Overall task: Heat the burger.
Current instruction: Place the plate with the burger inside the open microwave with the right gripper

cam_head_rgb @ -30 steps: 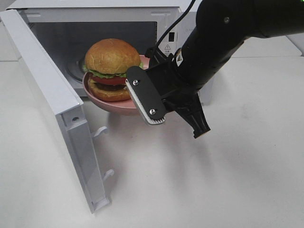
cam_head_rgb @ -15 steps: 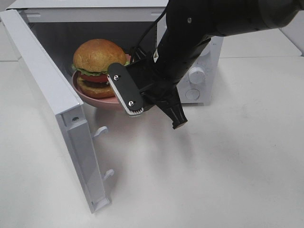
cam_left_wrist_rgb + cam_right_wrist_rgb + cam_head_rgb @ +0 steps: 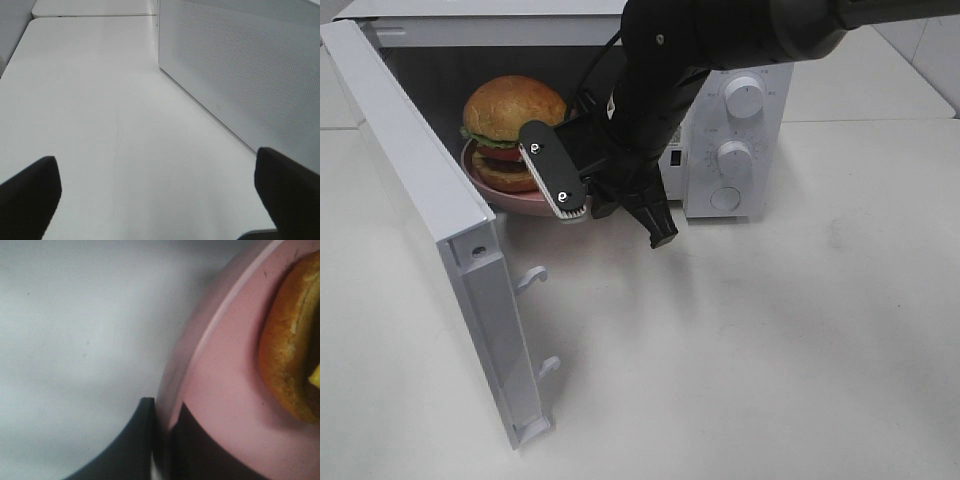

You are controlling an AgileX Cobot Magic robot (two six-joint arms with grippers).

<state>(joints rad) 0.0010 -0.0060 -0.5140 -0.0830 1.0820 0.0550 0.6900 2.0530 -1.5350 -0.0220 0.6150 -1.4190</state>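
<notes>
Microwave [image 3: 735,150] door [image 3: 430,200] is swung wide open. Burger [image 3: 515,110] sits upright on pink plate [image 3: 510,203] just inside the microwave's opening, with the plate's front edge at the cavity mouth. Can't tell if the plate rests on the cavity floor. Right gripper [image 3: 163,412] is clamped nearly closed on the plate's front rim, one finger above and one below, and doesn't touch the burger. Left gripper [image 3: 157,200] is spread wide with nothing in it, low over the table [image 3: 100,125] beside the microwave's outer wall.

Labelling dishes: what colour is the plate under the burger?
Pink plate, clearest in the right wrist view.
</notes>
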